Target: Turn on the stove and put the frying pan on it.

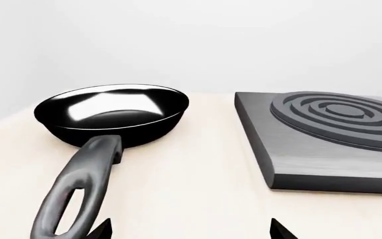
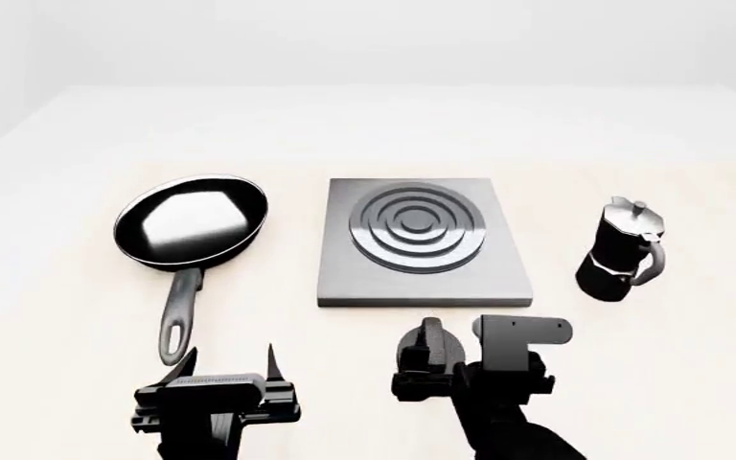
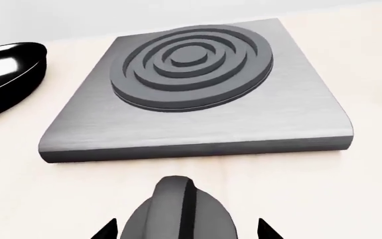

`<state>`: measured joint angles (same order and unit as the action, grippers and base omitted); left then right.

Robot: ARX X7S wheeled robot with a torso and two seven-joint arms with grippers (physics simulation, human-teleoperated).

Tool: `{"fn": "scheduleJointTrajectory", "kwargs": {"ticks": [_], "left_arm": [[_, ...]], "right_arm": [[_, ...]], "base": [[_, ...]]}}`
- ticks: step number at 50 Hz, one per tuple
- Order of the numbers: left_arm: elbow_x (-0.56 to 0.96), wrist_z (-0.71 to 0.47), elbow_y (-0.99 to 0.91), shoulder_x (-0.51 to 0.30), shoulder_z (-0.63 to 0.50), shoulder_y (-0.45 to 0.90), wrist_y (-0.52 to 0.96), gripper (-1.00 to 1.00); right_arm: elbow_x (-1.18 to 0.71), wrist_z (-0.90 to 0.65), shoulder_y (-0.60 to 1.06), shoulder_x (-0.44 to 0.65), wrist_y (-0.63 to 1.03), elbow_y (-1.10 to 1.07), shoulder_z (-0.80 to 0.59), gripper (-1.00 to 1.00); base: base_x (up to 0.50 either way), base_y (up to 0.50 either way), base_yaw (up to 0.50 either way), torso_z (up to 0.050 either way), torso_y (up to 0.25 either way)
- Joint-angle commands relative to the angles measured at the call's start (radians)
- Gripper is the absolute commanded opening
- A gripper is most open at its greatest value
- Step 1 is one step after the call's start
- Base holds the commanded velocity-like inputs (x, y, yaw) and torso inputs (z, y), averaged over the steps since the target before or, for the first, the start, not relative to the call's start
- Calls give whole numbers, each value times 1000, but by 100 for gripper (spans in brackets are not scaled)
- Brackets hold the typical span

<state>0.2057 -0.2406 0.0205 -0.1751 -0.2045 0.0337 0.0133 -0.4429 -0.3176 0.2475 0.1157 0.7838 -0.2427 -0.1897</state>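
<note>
The frying pan [image 2: 192, 221] is black with a glossy inside and lies left of the stove, its long handle [image 2: 177, 311] pointing toward me. It also shows in the left wrist view [image 1: 111, 112]. The stove [image 2: 422, 241] is a grey square plate with a ring burner [image 3: 191, 64]. Its small round knob [image 3: 181, 209] stands on the table in front of the plate. My right gripper [image 3: 185, 231] is open, with one fingertip on each side of the knob [image 2: 422, 347]. My left gripper [image 2: 230, 364] is open and empty, just right of the handle's end [image 1: 68, 204].
A black moka pot [image 2: 619, 251] stands to the right of the stove. The cream table [image 2: 381, 125] stretches back to a pale wall. In the left wrist view the stove plate [image 1: 324, 139] lies ahead, to the right of the pan.
</note>
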Motion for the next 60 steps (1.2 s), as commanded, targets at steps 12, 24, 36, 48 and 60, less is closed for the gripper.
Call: {"fn": "scheduleJointTrajectory", "kwargs": {"ticks": [12,24,36,48,60], "left_arm": [[7,-11,1,-10,-13,2,-4,100],[11,-17,4,-14,-18,4,-6,100],[13,-25,-3,-19,-25,2,-4,100],[20,-30,-2,-23,-29,2,-6,100],[25,-34,0,-27,-35,5,-6,100]], "right_arm": [[-27,-60,53,0,128,64,-36,100],[-30,-51,74,2,140,102,-77,100],[-44,-62,74,4,148,105,-80,100],[-31,-171,25,8,169,2,-53,100],[-21,-225,-7,35,159,-25,-9,100]], "base": [[0,0,0,0,0],[0,0,0,0,0],[0,0,0,0,0],[0,0,0,0,0],[0,0,0,0,0]]}}
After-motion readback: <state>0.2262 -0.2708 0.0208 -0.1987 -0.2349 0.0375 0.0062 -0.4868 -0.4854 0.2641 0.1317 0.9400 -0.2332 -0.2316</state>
